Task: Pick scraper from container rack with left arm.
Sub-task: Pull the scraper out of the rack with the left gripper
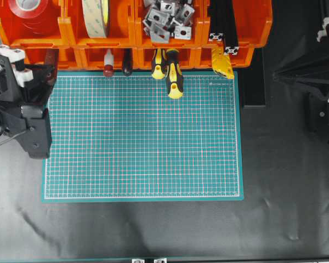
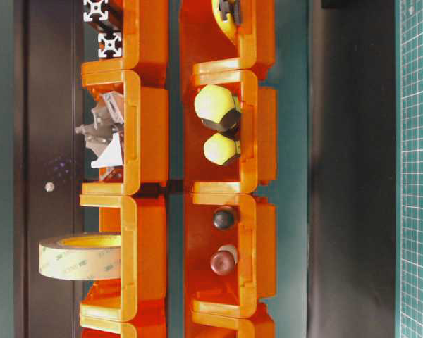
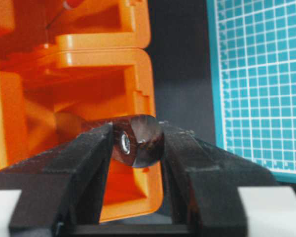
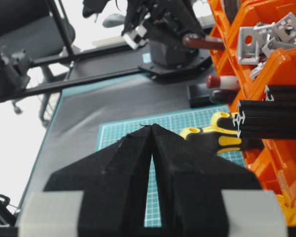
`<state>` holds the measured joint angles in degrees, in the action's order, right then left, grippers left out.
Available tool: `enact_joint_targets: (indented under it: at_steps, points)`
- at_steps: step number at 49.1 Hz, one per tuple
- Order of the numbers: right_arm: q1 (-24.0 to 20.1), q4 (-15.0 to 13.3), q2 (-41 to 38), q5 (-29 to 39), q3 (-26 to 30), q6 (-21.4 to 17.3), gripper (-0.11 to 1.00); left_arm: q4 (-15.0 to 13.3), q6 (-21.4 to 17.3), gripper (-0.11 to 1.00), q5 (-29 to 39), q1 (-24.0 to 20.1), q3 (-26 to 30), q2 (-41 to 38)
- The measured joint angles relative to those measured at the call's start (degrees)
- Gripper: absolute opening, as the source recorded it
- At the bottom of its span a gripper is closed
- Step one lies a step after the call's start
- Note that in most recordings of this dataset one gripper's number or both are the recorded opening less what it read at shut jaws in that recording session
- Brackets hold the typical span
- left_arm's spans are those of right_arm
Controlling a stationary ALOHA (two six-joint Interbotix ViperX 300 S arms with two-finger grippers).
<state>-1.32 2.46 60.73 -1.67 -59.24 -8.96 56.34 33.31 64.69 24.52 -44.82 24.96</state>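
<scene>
- While the black two-finger left pincer [image 3: 137, 140] reaches into the lower tier of the bright orange plastic container rack [image 1: 131, 33], its two fingers [image 3: 84, 153] stand on each side of the reddish-brown wooden handle of the scraper [image 3: 138, 139], pinching its round end.
- At that end a small metal-ringed hole shows, just beside the left finger.
- Seen from overhead, the left arm [image 1: 16, 98] is at the left end of the rack, at the leftmost lower bin; the blade is hidden inside.
- From the right wrist view, the handle [image 4: 203, 41] sticks out level from the rack at the far end, with the left pincer on it.
- Beside the rack lies a green cutting mat with a white grid [image 1: 142, 137] on the dark worktop [image 1: 285, 181].
- Two yellow-and-black screwdriver handles [image 1: 172, 74] stick out of another lower bin.
- The black right pincer [image 4: 152, 129] is pressed together, holding nothing.
</scene>
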Motion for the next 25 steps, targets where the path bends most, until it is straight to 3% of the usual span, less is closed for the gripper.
enact_joint_targets:
  at_steps: [12, 25]
  points:
    - [0.62, 0.0, 0.35, 0.0, -0.18, 0.0, -0.01, 0.0, -0.97, 0.27, 3.69, 2.29, 4.31, 0.7]
    - [0.88, 0.0, 1.05, 0.0, -0.62, 0.0, -0.01, -0.09, -3.96, 0.21, 13.36, 9.67, 10.46, 0.62]
